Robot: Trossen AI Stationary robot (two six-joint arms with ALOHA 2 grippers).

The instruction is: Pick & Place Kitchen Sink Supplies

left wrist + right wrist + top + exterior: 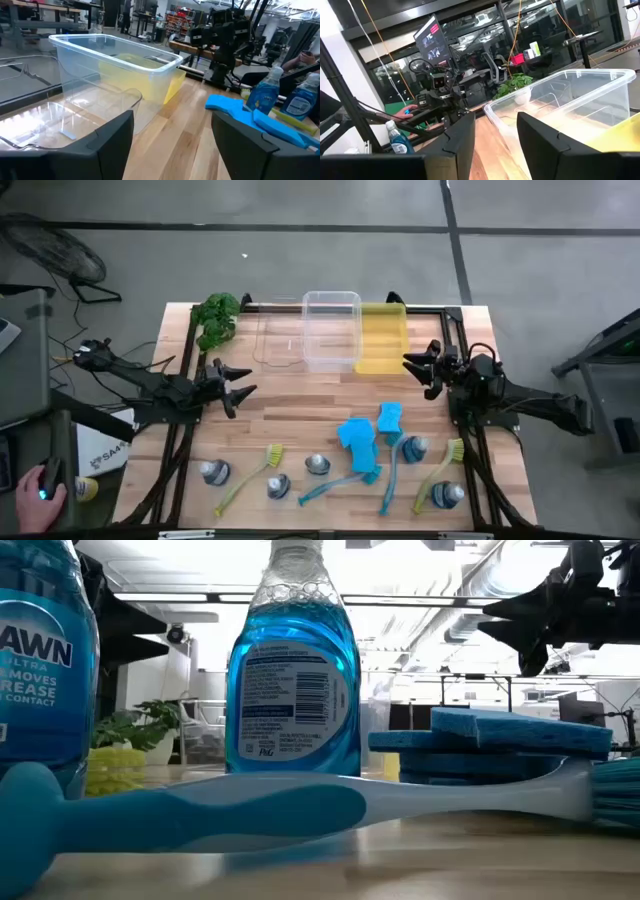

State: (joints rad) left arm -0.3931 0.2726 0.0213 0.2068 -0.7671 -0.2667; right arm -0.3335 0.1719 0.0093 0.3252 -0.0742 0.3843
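The supplies lie along the table's near edge. Several blue sponges (pixel 358 435) (pixel 390 418) rest flat. Around them stand several blue-liquid bottles (pixel 318 465) (pixel 293 680). Blue brushes (pixel 335 485) and yellow-green brushes (pixel 255 475) lie on their sides. My left gripper (pixel 250 380) (pixel 172 145) hovers open at the table's left, above bare wood, pointing toward the bins. My right gripper (pixel 412 370) (pixel 496 145) hovers open at the right, beside the yellow bin (pixel 382 338). Neither has anything between its fingers.
A deep clear bin (pixel 330 330) stands at the far middle, with a shallow clear tray (pixel 275 340) on its left and the yellow bin on its right. A green leafy plant (pixel 217 318) sits at the far left corner. A person's hand (pixel 35 495) rests off the table's left.
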